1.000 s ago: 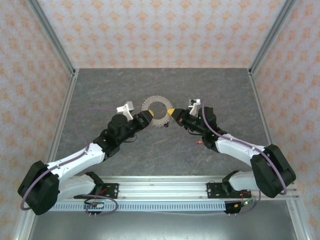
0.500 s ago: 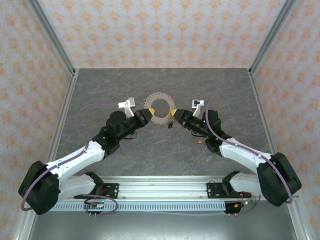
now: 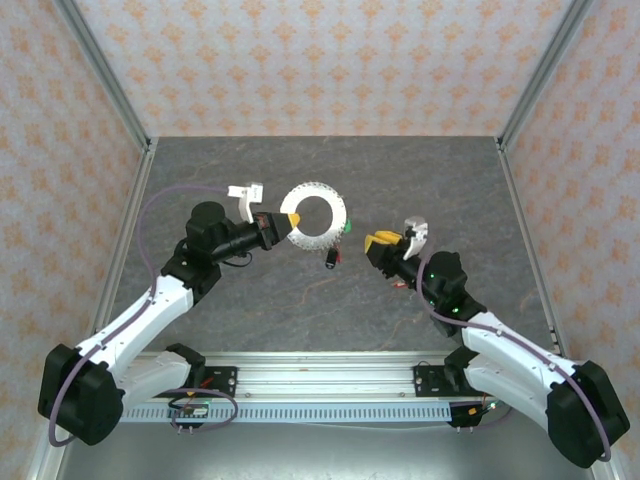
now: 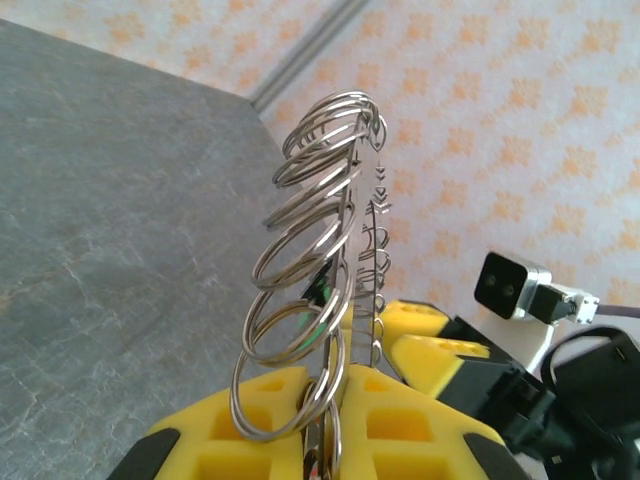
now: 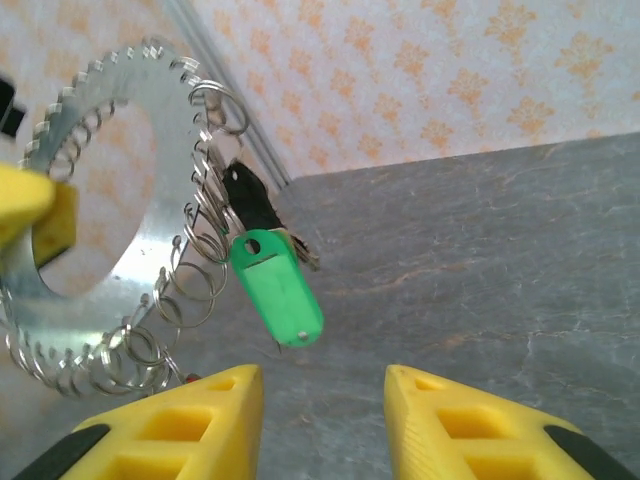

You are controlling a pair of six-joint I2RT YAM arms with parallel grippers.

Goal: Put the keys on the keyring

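Grey marbled table [image 3: 250, 300], boxed in by orange-patterned walls [image 3: 300, 60]. From above, the left arm reaches forward and inward with its elbow bent. The left claw [image 3: 291, 220] is clamped on the rim of the ring [image 3: 333, 232] and holds it up off the table, probably so that the small wire loops around it hang free. The right arm is folded lower, and the right claw [image 3: 385, 240] sits well apart from the ring, to its right. A dark key [image 3: 330, 259] shows just below the ring; whether it hangs or lies on the table I cannot tell from here.

From the left wrist, the ring [image 4: 350, 240] lies level and edge-on, its near rim pinched tight in the left claw [image 4: 335, 410].

From the right wrist, the right claw [image 5: 322, 410] has its jaws parted with nothing between them. It faces the ring [image 5: 165, 235], where a green key [image 5: 281, 291] hangs from one loop and a black key [image 5: 247, 198] hangs just behind it.
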